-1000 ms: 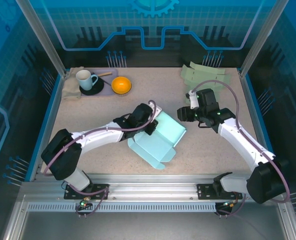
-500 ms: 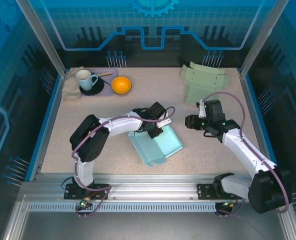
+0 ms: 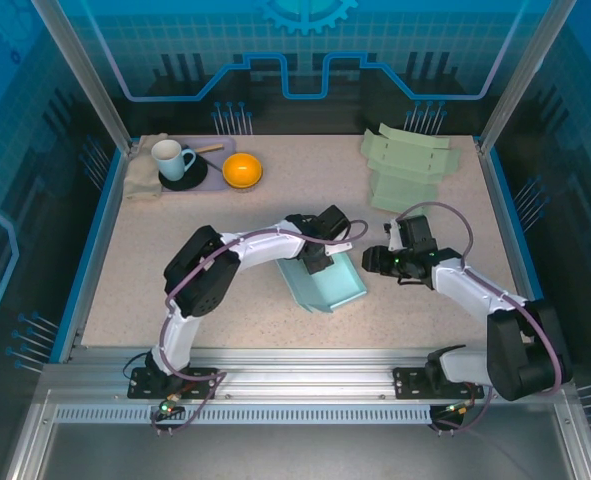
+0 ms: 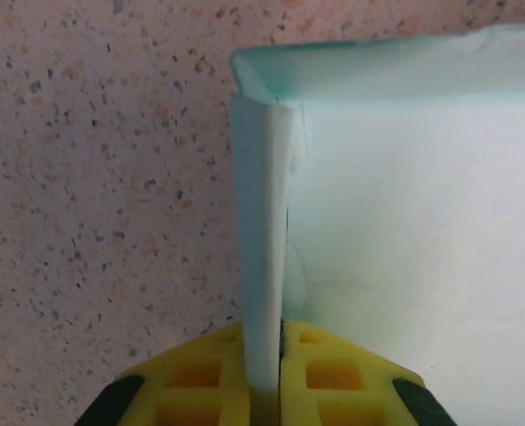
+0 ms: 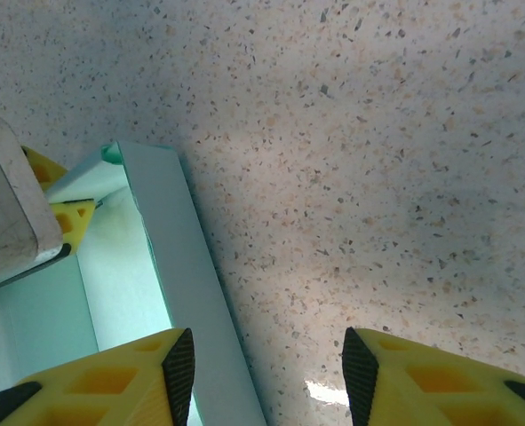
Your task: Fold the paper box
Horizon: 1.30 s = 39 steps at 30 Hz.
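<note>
One upright side flap (image 4: 260, 222) of the light-blue paper box (image 3: 340, 285), mid-desk (image 3: 155, 270), is clenched in the left pincer (image 4: 264, 377), right pincer (image 5: 262, 359) released just beside its edge; wall-raising step, next probably needs the right pressing the neighbouring wall inward.

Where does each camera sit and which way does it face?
Top external: above, behind the bases, looking down on the table; left gripper and right gripper show.
Left wrist: looks along its fingers, shut on the paper box wall.
Right wrist: looks past its open fingers at tabletop and box edge.
Shared: both wrist views see the box.
</note>
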Tool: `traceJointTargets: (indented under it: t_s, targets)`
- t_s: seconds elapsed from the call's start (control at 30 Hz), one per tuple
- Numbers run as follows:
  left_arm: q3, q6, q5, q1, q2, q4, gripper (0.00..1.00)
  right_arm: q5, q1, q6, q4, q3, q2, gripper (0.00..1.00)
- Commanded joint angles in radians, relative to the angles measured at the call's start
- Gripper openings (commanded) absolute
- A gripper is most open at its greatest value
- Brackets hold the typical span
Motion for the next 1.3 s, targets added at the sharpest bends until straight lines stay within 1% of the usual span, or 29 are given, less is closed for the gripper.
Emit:
traceJointTargets:
  t_s: [0.0, 0.17, 0.33, 0.43, 0.53, 0.6, 0.67, 0.77, 0.83, 0.9, 0.93, 0.97, 1.0, 1.1, 1.13, 1.27]
  targets:
    - [0.018, 0.035, -0.096, -0.001, 0.039, -0.043, 0.11, -0.007, 0.006, 0.023, 0.041, -0.005, -0.002, 0.50]
    - [0.083, 0.032, -0.083, 0.002, 0.000, -0.066, 0.24, 0.001, 0.004, 0.004, 0.025, 0.005, -0.014, 0.51]
    - [0.149, 0.022, -0.038, 0.002, -0.021, -0.095, 0.33, 0.004, 0.006, -0.003, 0.029, -0.009, -0.024, 0.51]
    - [0.172, 0.019, -0.030, 0.004, -0.025, -0.099, 0.34, 0.003, 0.005, -0.005, 0.031, -0.014, -0.026, 0.50]
    - [0.206, -0.038, -0.027, 0.012, -0.048, -0.111, 0.33, 0.009, 0.009, -0.015, 0.027, -0.013, -0.032, 0.50]
    - [0.232, -0.117, -0.022, 0.026, -0.081, -0.122, 0.33, 0.016, 0.010, -0.029, 0.020, -0.007, -0.033, 0.50]
    - [0.272, -0.247, -0.044, 0.038, -0.129, -0.155, 0.34, 0.025, 0.019, -0.045, 0.012, 0.002, -0.031, 0.50]
    - [0.311, -0.479, -0.137, 0.045, -0.215, -0.246, 0.40, 0.043, 0.043, -0.066, -0.002, 0.020, -0.013, 0.50]
    - [0.307, -0.649, -0.204, 0.058, -0.274, -0.342, 0.47, 0.053, 0.067, -0.071, -0.003, 0.029, 0.002, 0.50]
    - [0.240, -0.773, -0.177, 0.086, -0.350, -0.392, 0.50, 0.056, 0.092, -0.067, 0.008, 0.036, 0.021, 0.50]
    - [0.182, -0.819, -0.154, 0.095, -0.400, -0.390, 0.53, 0.057, 0.104, -0.062, 0.017, 0.036, 0.030, 0.50]
    - [0.108, -0.858, -0.141, 0.099, -0.450, -0.378, 0.59, 0.058, 0.113, -0.059, 0.025, 0.038, 0.040, 0.50]
    - [0.056, -0.889, -0.126, 0.097, -0.494, -0.365, 0.63, 0.060, 0.125, -0.055, 0.031, 0.038, 0.048, 0.50]
    - [-0.113, -0.982, -0.060, 0.097, -0.609, -0.298, 0.67, 0.064, 0.152, -0.050, 0.047, 0.042, 0.080, 0.50]
    - [-0.158, -1.007, -0.034, 0.097, -0.635, -0.269, 0.70, 0.064, 0.160, -0.048, 0.052, 0.042, 0.090, 0.50]
    - [-0.230, -1.081, 0.024, 0.093, -0.652, -0.217, 0.71, 0.069, 0.184, -0.047, 0.054, 0.051, 0.116, 0.50]
